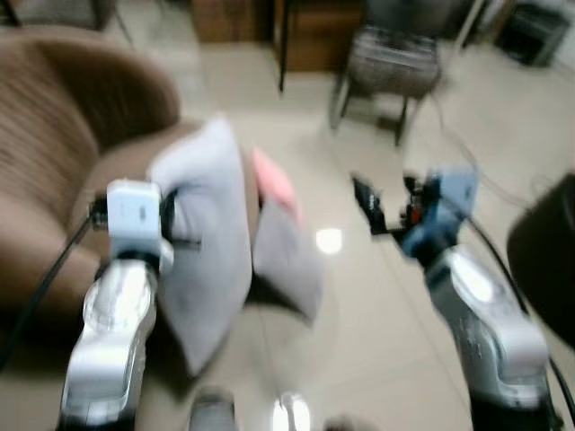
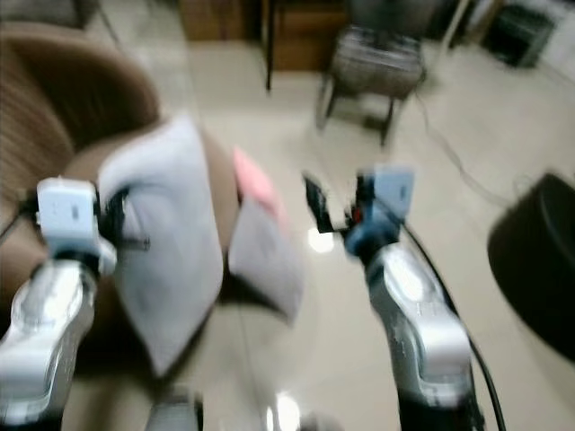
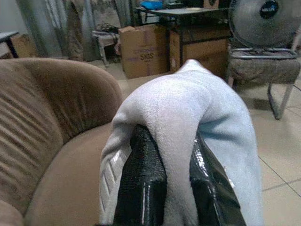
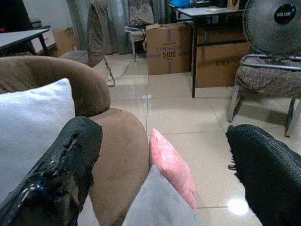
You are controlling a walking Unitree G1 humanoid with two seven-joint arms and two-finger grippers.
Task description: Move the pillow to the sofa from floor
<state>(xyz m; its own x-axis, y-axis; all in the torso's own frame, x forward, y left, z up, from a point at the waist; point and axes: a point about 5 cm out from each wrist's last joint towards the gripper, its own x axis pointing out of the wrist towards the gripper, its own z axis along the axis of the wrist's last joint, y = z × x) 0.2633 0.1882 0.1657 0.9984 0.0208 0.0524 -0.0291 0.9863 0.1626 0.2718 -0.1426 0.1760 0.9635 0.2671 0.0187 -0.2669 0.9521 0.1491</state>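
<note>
Left wrist view: left gripper (image 3: 164, 181) pinching grey pillow (image 3: 188, 108) beside sofa (image 3: 51, 122).

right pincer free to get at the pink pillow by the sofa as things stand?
Probably yes. The right pincer is open and holds nothing, and the pink pillow lies just ahead between its fingers, leaning against the sofa. A grey pillow sits in front but covers only its lower part.

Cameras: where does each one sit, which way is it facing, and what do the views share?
Head eye views: look down over both arms at the white pillow by the brown sofa.
Left wrist view: looks along the left gripper pinching that pillow, sofa behind.
Right wrist view: looks between the right gripper fingers, spread open, at a pink pillow.
Shared: sofa, white pillow.
</note>
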